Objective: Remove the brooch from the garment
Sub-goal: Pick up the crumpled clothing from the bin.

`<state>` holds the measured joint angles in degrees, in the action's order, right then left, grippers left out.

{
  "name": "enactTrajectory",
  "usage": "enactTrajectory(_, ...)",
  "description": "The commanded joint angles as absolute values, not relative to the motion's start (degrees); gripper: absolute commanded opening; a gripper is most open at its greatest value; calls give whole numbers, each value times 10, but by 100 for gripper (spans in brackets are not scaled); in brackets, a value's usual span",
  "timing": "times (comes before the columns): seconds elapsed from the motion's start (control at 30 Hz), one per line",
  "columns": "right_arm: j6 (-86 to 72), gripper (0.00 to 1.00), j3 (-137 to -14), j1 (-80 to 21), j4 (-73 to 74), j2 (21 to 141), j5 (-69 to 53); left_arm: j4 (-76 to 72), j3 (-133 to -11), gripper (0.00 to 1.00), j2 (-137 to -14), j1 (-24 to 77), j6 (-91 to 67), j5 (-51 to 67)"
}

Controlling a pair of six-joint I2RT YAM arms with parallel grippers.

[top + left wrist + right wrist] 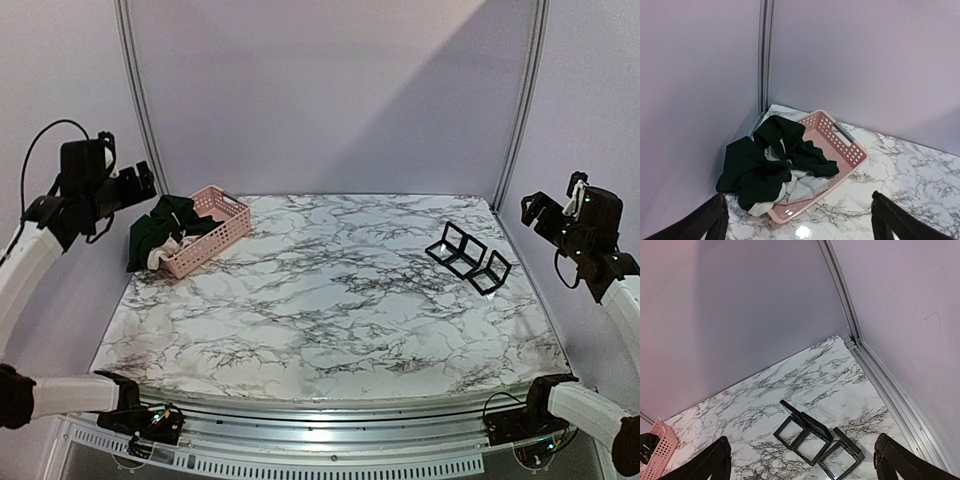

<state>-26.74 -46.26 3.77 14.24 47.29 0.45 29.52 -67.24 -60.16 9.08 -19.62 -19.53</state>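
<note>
The garment (158,232) lies crumpled at the table's far left, dark green folds over white cloth, half in a pink basket (212,233) and half spilling over its left side. The left wrist view shows the garment (762,167) bunched over the basket (852,150). The brooch is hidden; no print shows either. My left gripper (143,181) hangs raised near the left wall, above and left of the basket, open and empty (797,225). My right gripper (532,209) is raised at the far right, open and empty (805,465).
Black open display boxes (468,257) sit at the back right of the marble table (330,310), below the right gripper (812,437). Walls and metal corner posts close in the back and sides. The pink basket's corner (661,447) shows at the right wrist view's left edge.
</note>
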Motion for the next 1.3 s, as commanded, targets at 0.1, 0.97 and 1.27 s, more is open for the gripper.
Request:
enactTrajectory(0.1, -281, 99, -486, 37, 175, 477, -61, 377, -860, 100, -846, 87, -160, -156)
enactTrajectory(0.97, -314, 99, -495, 37, 180, 525, -150, 361, -857, 100, -1059, -26, -157, -145)
enactTrajectory(1.27, -312, 99, -492, 37, 187, 528, -149, 382, -878, 51, -1095, -27, -141, -127)
